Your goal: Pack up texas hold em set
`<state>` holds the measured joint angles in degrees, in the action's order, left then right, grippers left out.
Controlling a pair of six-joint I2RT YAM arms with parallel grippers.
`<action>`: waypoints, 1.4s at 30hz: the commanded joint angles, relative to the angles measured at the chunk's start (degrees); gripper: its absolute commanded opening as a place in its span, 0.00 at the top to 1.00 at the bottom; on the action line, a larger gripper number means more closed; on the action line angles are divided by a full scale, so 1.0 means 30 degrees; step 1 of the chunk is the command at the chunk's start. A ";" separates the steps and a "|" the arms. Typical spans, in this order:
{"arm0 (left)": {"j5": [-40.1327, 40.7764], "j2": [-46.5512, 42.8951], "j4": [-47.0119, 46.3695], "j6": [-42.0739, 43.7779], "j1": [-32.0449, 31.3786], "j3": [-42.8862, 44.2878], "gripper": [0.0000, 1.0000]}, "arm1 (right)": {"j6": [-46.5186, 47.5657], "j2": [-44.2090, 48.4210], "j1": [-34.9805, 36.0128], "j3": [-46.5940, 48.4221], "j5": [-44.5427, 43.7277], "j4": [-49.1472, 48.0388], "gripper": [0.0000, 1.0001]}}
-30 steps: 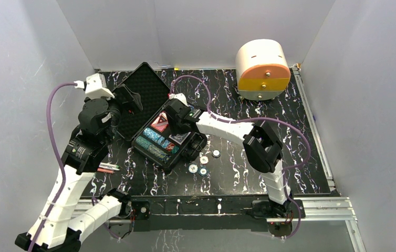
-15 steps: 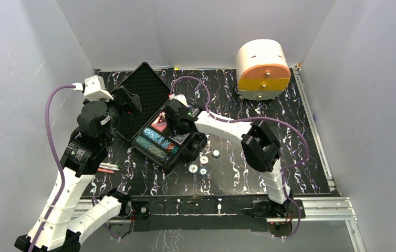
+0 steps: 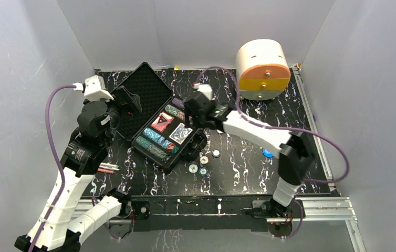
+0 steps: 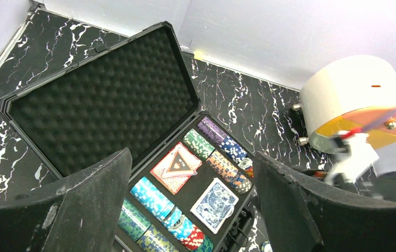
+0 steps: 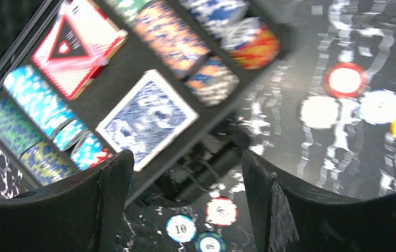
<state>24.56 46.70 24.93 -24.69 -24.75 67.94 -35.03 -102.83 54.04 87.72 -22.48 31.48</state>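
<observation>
The texas hold em set's black case [image 3: 195,145] lies open at centre left, its foam lid [image 3: 141,93] tipped back. Inside are rows of chips [image 3: 153,143], a red deck [image 3: 162,122] and a blue deck [image 3: 180,133]. Loose chips [image 3: 202,164] lie on the table by its near right corner. My right gripper [image 3: 191,116] hovers open over the case's right edge; its wrist view shows the blue deck [image 5: 146,118] and loose chips [image 5: 221,211] below empty fingers [image 5: 113,184]. My left gripper [image 4: 193,160] stands open and empty above the lid [image 4: 101,100].
A white-and-orange drawer box [image 3: 262,69] stands at the back right. Red and green pens [image 3: 107,168] lie near the left arm. A blue disc [image 3: 267,153] sits right of the loose chips. Small round discs [image 5: 345,80] lie on the table in front of the case.
My right gripper has opened and risen and shifted slightly right over the case, its elbow swinging right. The blue deck now lies uncovered in the case. The left arm stays still.
</observation>
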 commanded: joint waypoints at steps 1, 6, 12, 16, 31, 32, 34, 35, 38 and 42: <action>-0.0164 -0.0127 -0.0048 -0.0137 0.0019 -0.0227 0.16 | -0.2354 0.3553 -0.2313 -0.3387 -0.2162 0.0104 0.18; -0.0475 0.0003 -0.0091 -0.0477 0.0019 -0.0417 0.16 | -0.4255 0.5671 -0.5761 -0.7070 -0.2733 0.2281 0.19; -0.0822 0.0290 -0.0302 -0.0615 0.0015 -0.0611 0.16 | -0.6483 0.7098 -0.9807 -1.0769 -0.3492 0.4218 0.11; -0.1034 0.0448 -0.0442 -0.0677 0.0018 -0.0704 0.16 | -0.6342 0.7848 -1.2652 -1.2969 -0.2111 0.2912 0.09; -0.1358 0.0745 -0.0486 -0.0852 0.0019 -0.0872 0.16 | -0.5716 0.6563 -1.4367 -1.4843 -0.1264 0.0177 0.17; -0.1359 0.0745 -0.0494 -0.0853 0.0004 -0.0875 0.16 | -0.5616 0.6535 -1.4441 -1.5005 -0.1149 -0.0158 0.19; -0.1381 0.0769 -0.0486 -0.0853 0.0018 -0.0891 0.16 | -0.5503 0.6453 -1.4565 -1.5233 -0.0916 -0.0449 0.24; -0.1388 0.0744 -0.0487 -0.0853 0.0019 -0.0889 0.16 | -0.5505 0.6423 -1.4591 -1.5317 -0.0853 -0.0564 0.26; -0.1360 0.0749 -0.0487 -0.0853 0.0026 -0.0937 0.16 | -0.5415 0.6224 -1.4639 -1.5463 -0.0707 -0.0728 0.32; -0.1385 0.0676 -0.0472 -0.0939 0.0019 -0.1025 0.16 | -0.5130 0.5948 -1.4661 -1.5420 -0.0299 -0.0622 0.41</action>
<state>20.51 49.08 24.43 -27.16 -24.75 65.32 -51.62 -83.07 10.50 42.94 -24.45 29.47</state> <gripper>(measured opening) 0.840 0.619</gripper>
